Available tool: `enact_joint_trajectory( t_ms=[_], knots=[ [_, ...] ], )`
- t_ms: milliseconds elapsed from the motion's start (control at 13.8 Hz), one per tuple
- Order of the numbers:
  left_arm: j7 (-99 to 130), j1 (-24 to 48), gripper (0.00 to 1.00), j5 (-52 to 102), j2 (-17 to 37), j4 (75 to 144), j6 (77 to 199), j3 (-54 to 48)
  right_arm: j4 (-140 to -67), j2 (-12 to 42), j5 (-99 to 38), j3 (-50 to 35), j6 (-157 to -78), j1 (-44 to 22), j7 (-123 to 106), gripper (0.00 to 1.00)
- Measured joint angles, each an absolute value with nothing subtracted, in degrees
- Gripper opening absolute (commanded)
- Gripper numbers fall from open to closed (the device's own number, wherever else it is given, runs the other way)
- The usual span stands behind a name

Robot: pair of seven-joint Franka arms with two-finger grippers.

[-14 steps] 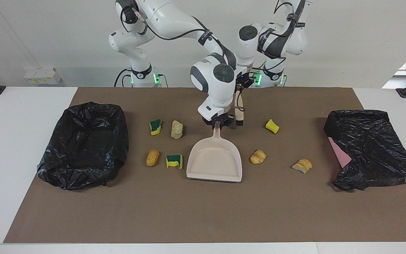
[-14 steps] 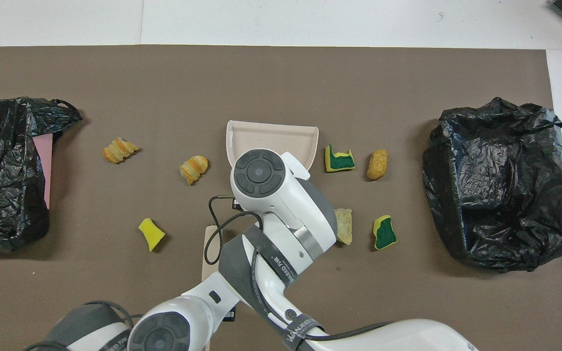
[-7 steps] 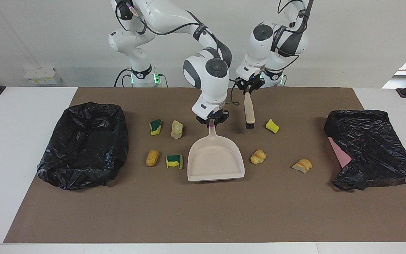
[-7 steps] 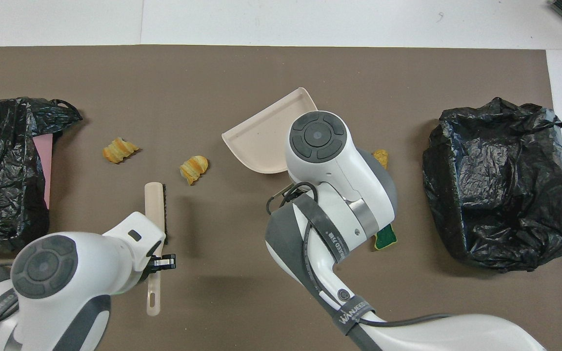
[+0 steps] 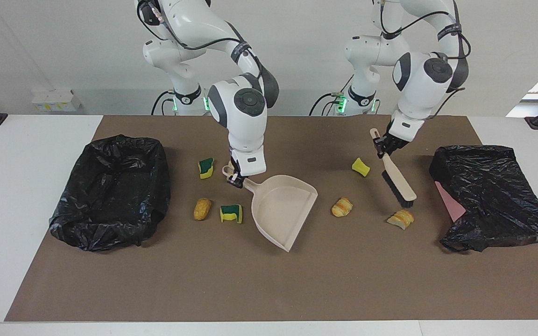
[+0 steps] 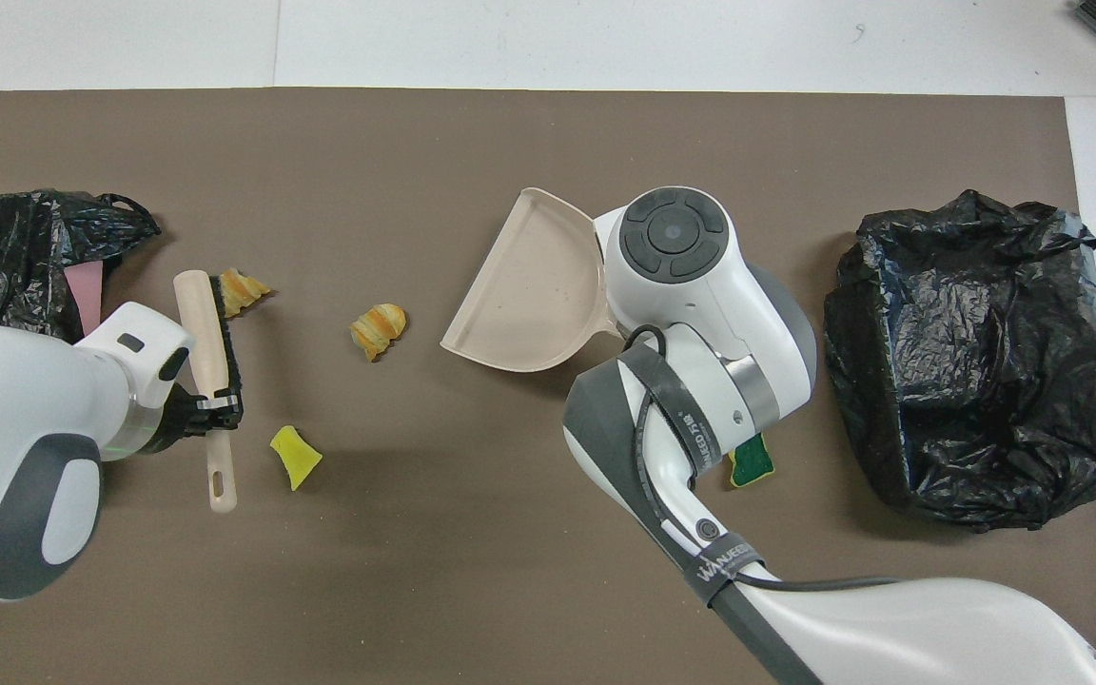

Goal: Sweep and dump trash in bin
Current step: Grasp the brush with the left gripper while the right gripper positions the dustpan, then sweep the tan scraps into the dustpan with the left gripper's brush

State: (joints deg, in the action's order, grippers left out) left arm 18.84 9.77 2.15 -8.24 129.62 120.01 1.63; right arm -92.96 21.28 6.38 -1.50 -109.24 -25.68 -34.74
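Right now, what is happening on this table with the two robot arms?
A sweep-up is just starting. The right hand holds the beige plastic dustpan by its handle, its mouth turned toward the left arm's end of the table. The left hand grips the beige brush, bristles just above a golden-brown pastry-like lump. No trash shows in the pan yet; a black-lined bin sits at the right arm's end.

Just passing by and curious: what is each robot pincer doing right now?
Left pincer: shut on the brush, bristles just above a pastry bit.
Right pincer: shut on the dustpan handle.
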Motion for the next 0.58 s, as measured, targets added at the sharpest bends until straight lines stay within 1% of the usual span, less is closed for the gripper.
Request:
enact_joint_trajectory(
  t_ms=[218, 436, 582],
  knots=[
    [13.7, 6.2, 0.00, 1.3, -1.9, 124.8, 120.5, 1.6, -93.0, 22.1, 9.7, -1.6, -109.3, -25.9, -39.9, 0.00],
    [7.7, 1.9, 0.00, 0.8, 2.5, 123.6, 123.5, 1.6, -93.1, 22.9, 10.7, -1.8, -110.4, -26.1, -43.4, 0.00],
    [6.7, 1.5, 0.00, 0.8, 4.2, 123.5, 124.4, 1.4, -93.1, 23.3, 11.8, -1.8, -110.4, -26.6, -43.6, 0.00]
  ],
)
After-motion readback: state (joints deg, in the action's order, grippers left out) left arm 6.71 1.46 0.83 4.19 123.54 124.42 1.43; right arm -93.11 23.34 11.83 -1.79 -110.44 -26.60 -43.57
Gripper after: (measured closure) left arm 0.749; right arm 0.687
